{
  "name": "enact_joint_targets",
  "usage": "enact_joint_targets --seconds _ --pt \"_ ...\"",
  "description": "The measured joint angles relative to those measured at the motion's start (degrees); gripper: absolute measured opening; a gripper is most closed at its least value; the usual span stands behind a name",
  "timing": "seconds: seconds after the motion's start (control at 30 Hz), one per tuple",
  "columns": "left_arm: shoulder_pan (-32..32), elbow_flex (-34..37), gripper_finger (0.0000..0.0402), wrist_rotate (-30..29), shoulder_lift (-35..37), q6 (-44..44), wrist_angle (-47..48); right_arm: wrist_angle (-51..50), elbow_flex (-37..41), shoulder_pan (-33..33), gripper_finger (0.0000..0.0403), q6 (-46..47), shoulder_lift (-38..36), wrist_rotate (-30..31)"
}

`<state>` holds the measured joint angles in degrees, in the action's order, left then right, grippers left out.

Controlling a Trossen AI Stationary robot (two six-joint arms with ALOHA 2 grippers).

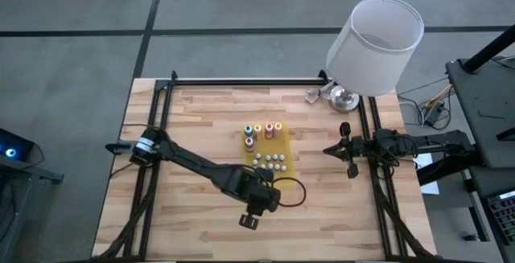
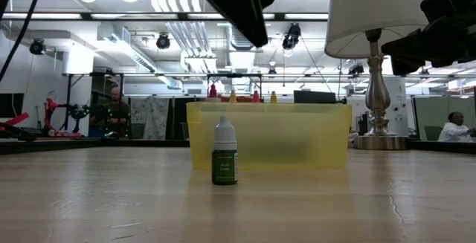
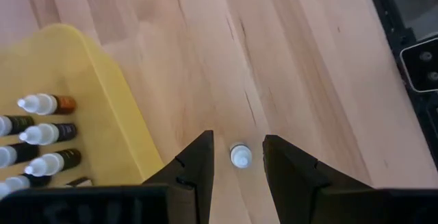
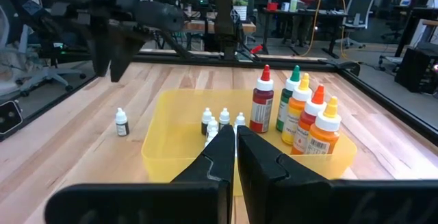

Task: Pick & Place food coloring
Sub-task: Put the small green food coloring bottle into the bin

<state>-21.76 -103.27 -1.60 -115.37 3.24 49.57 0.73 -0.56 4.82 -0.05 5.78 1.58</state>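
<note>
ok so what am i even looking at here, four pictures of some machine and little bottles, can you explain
These are four camera views of one moment. The machine is a robot with two dark arms at a wooden table, each ending in a two-finger gripper. One picture looks straight down on the table and one looks level across its top. The other two come from a camera on each arm's wrist.

On the table sits a yellow tray holding tall coloured bottles and tiny white-capped bottles. A lamp stands at one corner.

One small bottle stands alone on the wood beside the tray. The left gripper hangs above it, fingers open, holding nothing. The right gripper waits at the table's right edge, shut and empty.
</note>
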Motion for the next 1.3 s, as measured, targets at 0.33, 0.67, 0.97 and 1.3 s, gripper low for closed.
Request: enact_joint_targets --seconds 0.33,0.67,0.97,1.3 --pt "0.0 5.8 0.0099 0.0 -0.1 4.4 -4.1 0.0 0.0 0.0 0.0009 0.0 0.0 0.0" --pt "0.2 6.9 0.0099 0.0 -0.1 6.0 -5.1 0.0 0.0 0.0 0.0009 0.0 0.0 0.0" --pt "0.7 6.9 0.0136 0.1 -0.1 8.9 -5.0 0.0 0.0 0.0 0.0009 0.0 0.0 0.0" --pt "1.0 7.0 0.0194 0.0 -0.3 9.3 -5.0 0.0 0.0 0.0 0.0009 0.0 0.0 0.0"
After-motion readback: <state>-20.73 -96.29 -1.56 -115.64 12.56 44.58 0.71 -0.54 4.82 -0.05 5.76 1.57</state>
